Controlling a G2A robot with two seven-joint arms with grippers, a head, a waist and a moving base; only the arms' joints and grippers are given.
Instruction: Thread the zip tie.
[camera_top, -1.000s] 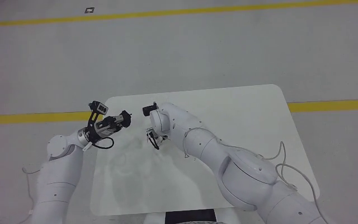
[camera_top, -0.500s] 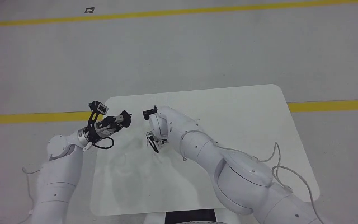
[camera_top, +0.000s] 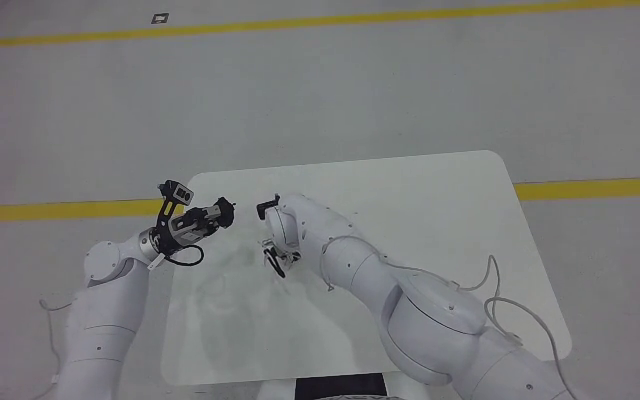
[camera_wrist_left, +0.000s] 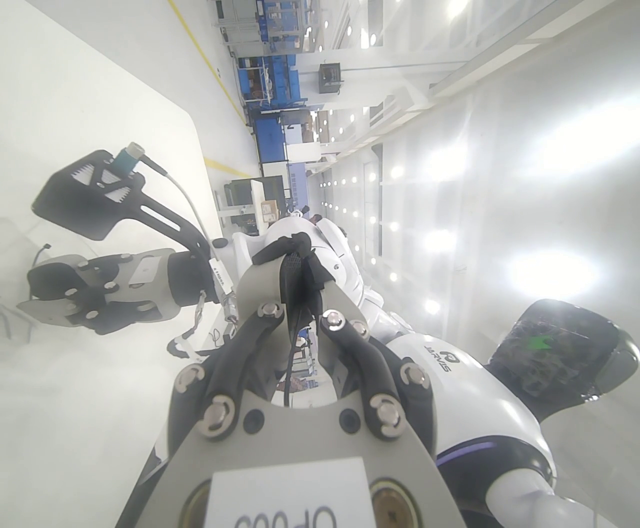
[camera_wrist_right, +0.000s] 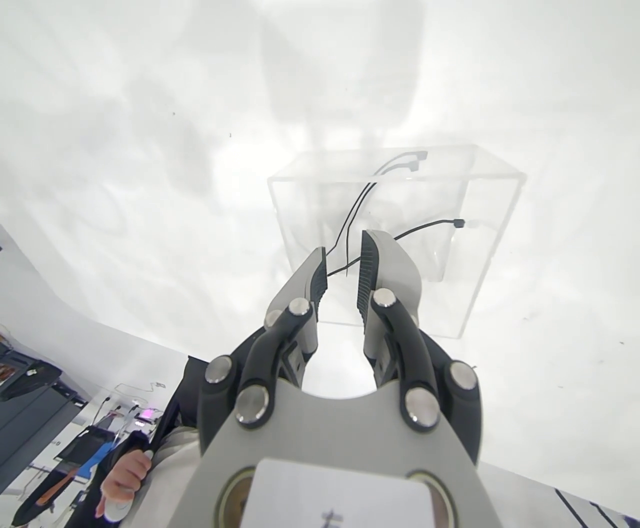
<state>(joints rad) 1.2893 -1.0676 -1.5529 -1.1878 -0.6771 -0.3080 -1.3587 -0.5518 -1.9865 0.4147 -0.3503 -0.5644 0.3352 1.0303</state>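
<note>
- The right end effector (camera_wrist_right: 342, 250) hangs with its two pads apart and nothing between them, tips pointing down at the tabletop (camera_wrist_right: 150, 150).
- Just beyond those tips stands one clear box (camera_wrist_right: 495, 235), open at the top. Three black zip ties lie in it: two (camera_wrist_right: 422, 154) (camera_wrist_right: 412, 166) have their heads close together at the far side, and one (camera_wrist_right: 457, 222) is off to the side.
- All three tails run back toward the gap between the pads and cross there.
- Well apart from this end effector, the left end effector (camera_wrist_left: 300, 260) is raised. Its fingers are clamped on a held zip tie (camera_wrist_left: 290, 360), a thin black strip trailing back between them.
- Count: two end effectors, one box, four zip ties.
- Risk: because the tails overlap, closing here would probably catch two ties instead of one.
- Risk: a descent slightly off line could knock a fingertip against the box rim and shift the box.
- Risk: a thin, springy tail may slip or twist in the pads and spoil alignment for threading.
</note>
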